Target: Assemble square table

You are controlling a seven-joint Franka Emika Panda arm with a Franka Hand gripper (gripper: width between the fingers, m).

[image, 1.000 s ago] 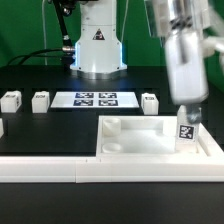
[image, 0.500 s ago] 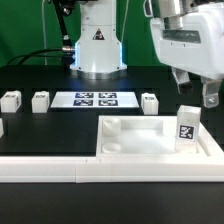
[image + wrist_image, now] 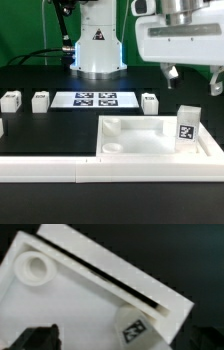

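Observation:
The white square table top (image 3: pixel 150 146) lies rim up at the exterior view's right, with a round socket (image 3: pixel 113 126) in its far left corner. One white tagged leg (image 3: pixel 186 125) stands upright in its near right corner. My gripper (image 3: pixel 195 80) hangs open and empty above that leg, clear of it. In the wrist view the top (image 3: pixel 70 303), a corner socket (image 3: pixel 35 268) and the tagged leg (image 3: pixel 135 330) lie below my open gripper (image 3: pixel 125 341); two dark fingers show.
Three loose legs (image 3: pixel 11 99), (image 3: pixel 40 99), (image 3: pixel 150 101) stand on the black table beside the marker board (image 3: pixel 95 99). Another part (image 3: pixel 2 128) shows at the left edge. A long white border rail (image 3: pixel 50 168) runs along the front. The robot base (image 3: pixel 98 45) is behind.
My gripper was around the leg in the top's corner. It has risen a little and moved clear; the leg stays standing there.

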